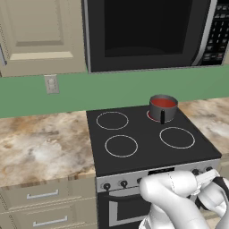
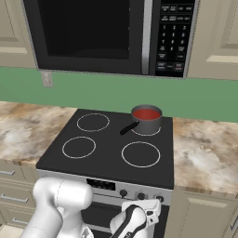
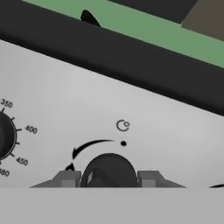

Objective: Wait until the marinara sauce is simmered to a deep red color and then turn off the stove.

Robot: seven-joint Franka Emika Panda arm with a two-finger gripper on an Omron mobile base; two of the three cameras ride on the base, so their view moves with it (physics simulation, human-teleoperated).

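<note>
The marinara sauce (image 1: 163, 103) is a smooth red surface inside the small dark grey saucepan (image 1: 163, 110), which stands on the back right burner of the black glass-top stove (image 1: 147, 150). The right base view shows the sauce (image 2: 147, 114) with the pan's handle pointing front-left. My gripper (image 3: 108, 178) is low at the stove's silver front panel. Its two fingertips (image 3: 68, 178) sit against either side of a black knob (image 3: 108, 168), under a burner symbol. From the right base my hand (image 2: 139, 218) reaches up to the panel's right end.
A black microwave (image 1: 147, 31) hangs over the stove. Marble counters (image 1: 40, 143) flank it, with drawers below. An oven dial (image 3: 4, 138) marked 350 to 480 is left of the gripped knob. More knobs (image 2: 123, 193) line the panel.
</note>
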